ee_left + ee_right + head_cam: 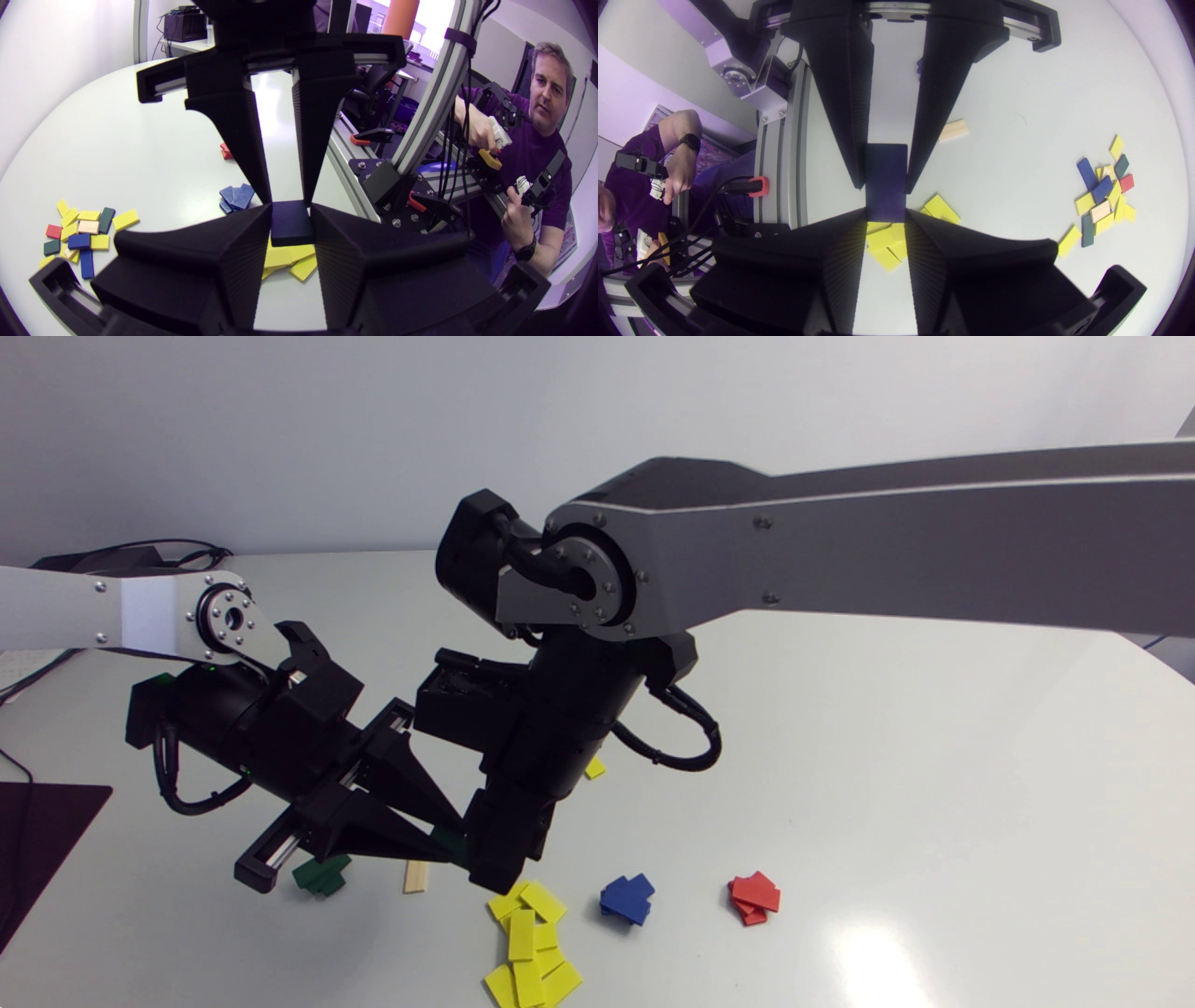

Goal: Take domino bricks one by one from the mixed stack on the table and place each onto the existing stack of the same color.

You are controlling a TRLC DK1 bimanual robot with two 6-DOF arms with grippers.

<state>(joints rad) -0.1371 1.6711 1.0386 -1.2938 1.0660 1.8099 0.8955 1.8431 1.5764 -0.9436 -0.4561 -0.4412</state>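
A dark green domino brick (pixel 455 847) hangs above the table, held from both ends. My left gripper (pixel 446 838) is shut on one end, and the left wrist view shows the brick (pixel 290 226) wedged between its fingers. My right gripper (pixel 487 875) comes down from above and is shut on the other end (pixel 886 172). The two grippers meet tip to tip over the yellow stack (pixel 530 938). The green stack (pixel 322 875) lies below my left gripper. The mixed stack (pixel 1104 196) lies off to the side, mostly hidden behind my right arm in the head view.
A blue stack (pixel 627 898) and a red stack (pixel 754 898) lie right of the yellow one. A single pale wood brick (pixel 416 877) lies between the green and yellow stacks. A dark mat (pixel 37 840) lies at the table's left edge.
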